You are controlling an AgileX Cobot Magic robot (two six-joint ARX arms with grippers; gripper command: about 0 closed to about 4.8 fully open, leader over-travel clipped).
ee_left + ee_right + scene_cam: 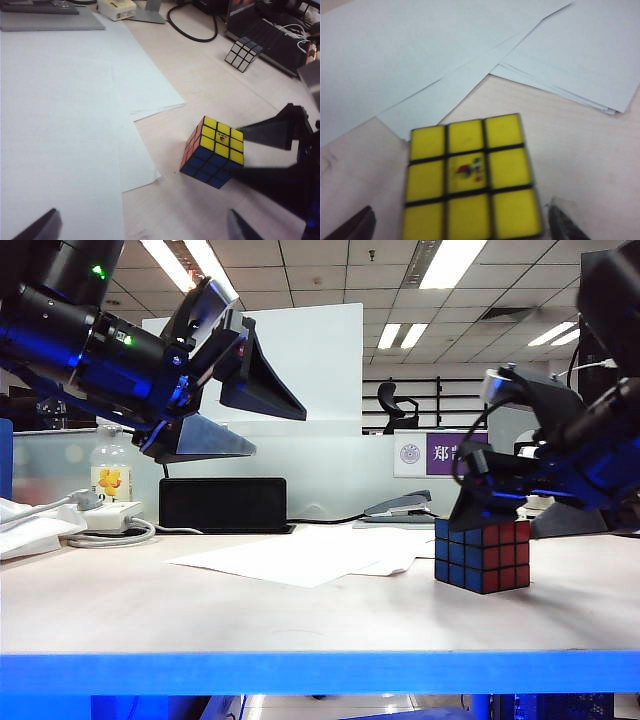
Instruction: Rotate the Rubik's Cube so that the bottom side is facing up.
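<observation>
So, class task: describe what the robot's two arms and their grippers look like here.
Both arms are glossy black with a blue sheen. The left arm shows small green indicator lights, and its left gripper has broad, dark grey, wedge-shaped fingers. The right gripper is black, with looped black cables behind it.

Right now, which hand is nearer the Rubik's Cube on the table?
Right. The right hand hangs open just above the Rubik's Cube, its fingers either side of the yellow top face. The left hand is open too, raised high over the far left of the table.
</observation>
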